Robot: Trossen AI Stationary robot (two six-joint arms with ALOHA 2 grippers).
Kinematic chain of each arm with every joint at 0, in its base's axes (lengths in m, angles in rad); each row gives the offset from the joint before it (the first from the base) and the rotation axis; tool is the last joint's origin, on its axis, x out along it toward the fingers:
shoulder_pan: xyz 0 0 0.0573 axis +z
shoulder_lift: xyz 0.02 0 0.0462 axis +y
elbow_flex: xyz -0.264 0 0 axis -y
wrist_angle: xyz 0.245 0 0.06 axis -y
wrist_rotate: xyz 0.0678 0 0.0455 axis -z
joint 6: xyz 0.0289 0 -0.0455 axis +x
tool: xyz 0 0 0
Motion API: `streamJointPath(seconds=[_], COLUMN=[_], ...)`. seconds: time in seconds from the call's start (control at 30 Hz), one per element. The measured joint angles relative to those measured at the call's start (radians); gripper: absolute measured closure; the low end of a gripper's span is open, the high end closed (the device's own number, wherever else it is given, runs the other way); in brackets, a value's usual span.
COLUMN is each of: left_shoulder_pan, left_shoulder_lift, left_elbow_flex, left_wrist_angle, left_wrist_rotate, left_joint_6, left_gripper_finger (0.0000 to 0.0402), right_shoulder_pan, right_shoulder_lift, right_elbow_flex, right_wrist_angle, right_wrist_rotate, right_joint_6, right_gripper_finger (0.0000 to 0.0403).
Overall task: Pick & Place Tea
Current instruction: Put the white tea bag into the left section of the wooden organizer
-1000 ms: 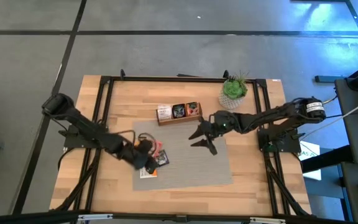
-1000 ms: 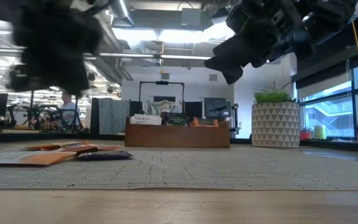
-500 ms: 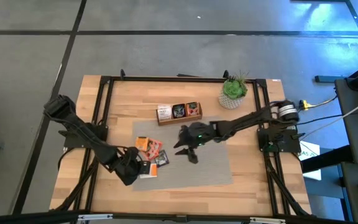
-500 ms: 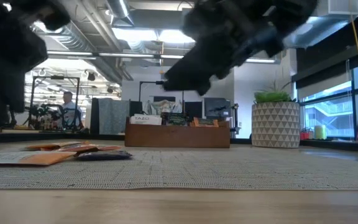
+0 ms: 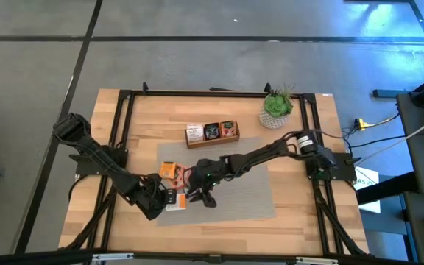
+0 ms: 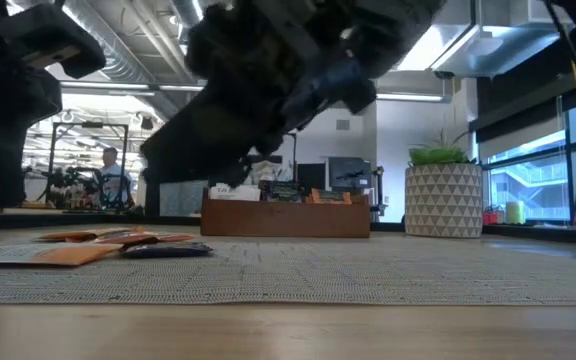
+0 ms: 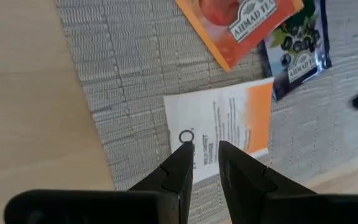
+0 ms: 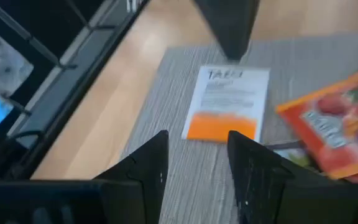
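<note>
Tea sachets (image 5: 177, 175) lie clustered on the grey mat's (image 5: 249, 199) left part, as before. We see the right hand (image 5: 202, 196) has swept from mid-mat to just above them, fingers apart, holding nothing. The left hand (image 5: 159, 203) has backed to the mat's left edge over the white-and-orange sachet (image 7: 229, 127), fingers slightly apart, empty.
</note>
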Motion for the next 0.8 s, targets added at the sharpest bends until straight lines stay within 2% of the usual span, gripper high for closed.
streamJointPath(seconds=[0.2,0.43,0.67,0.8], left_shoulder_pan=[-0.021,-0.024,-0.023,-0.023], left_shoulder_lift=[-0.002,-0.002,-0.002,-0.003], left_elbow_flex=[0.0,0.0,0.0,0.0], left_wrist_angle=[0.008,0.011,0.011,0.011], left_wrist_rotate=[0.003,0.002,0.001,0.001], left_joint_6=[-0.014,-0.015,-0.015,-0.015], left_gripper_finger=[0.0329,0.0329,0.0329,0.0329], right_shoulder_pan=[0.023,0.026,0.026,0.027], right_shoulder_lift=[0.109,0.175,0.176,0.186], right_elbow_flex=[0.121,0.204,0.22,0.22], right_wrist_angle=[-0.052,-0.088,-0.1,-0.127], right_wrist_rotate=[0.001,0.009,0.014,0.081], right_joint_6=[-0.006,0.0,-0.029,-0.033], right_gripper_finger=[0.0237,0.0237,0.0237,0.0237])
